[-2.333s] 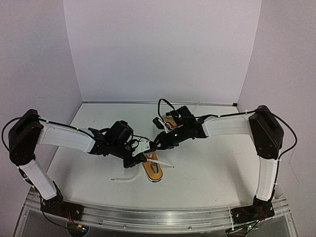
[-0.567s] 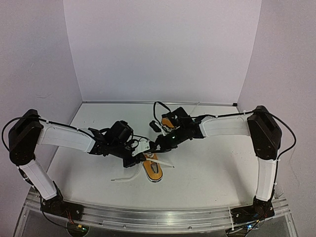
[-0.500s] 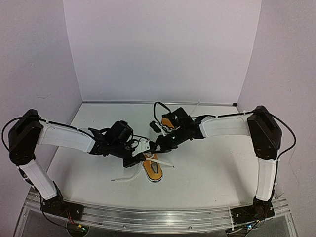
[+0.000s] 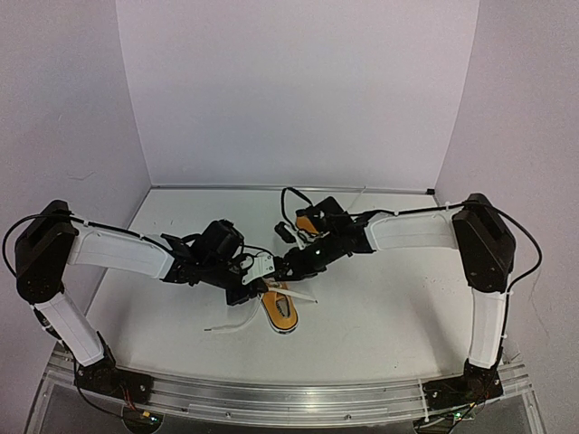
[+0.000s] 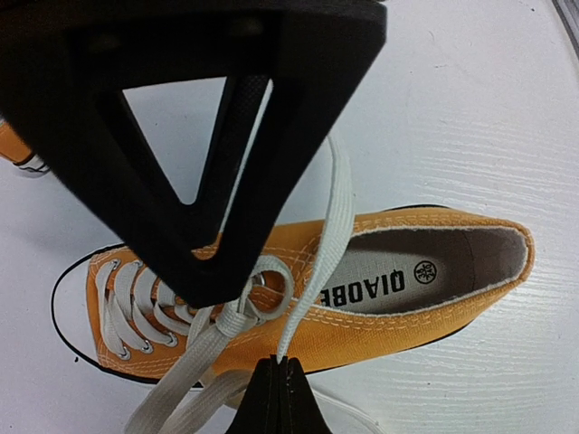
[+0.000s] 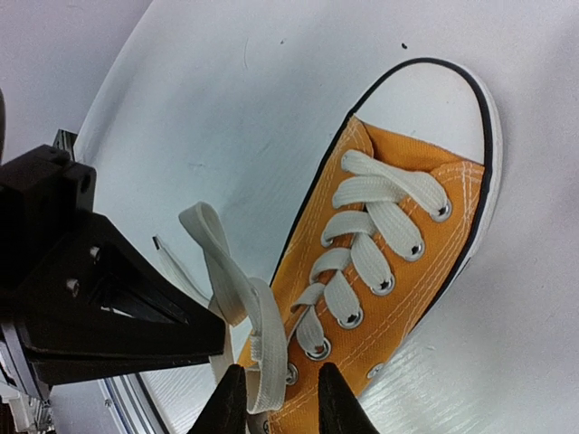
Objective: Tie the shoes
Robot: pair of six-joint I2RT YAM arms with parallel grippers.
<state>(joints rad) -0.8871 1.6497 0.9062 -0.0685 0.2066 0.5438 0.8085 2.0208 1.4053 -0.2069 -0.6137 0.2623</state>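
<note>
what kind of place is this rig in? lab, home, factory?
Most likely a lab robot test cell: a white table boxed in by plain pale walls, the left arm and right arm bolted to an aluminium rail at its near edge, with orange sneakers as props.

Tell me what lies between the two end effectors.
A white lace loop from the orange shoe, between left end effector and right end effector; the right wrist view shows it.

Shoe (image 5: 389,312): orange canvas cloth, matt, coarse weave, pale stitching.
Laces (image 6: 380,231): flat white woven cloth.
Eyelets (image 6: 351,318): shiny metal.
Toe cap (image 6: 434,99): smooth white rubber.
Bench (image 5: 470,108): white, grained like painted wood, faint sheen.
Left gripper (image 5: 246,327) jaws: matt black plastic.
</note>
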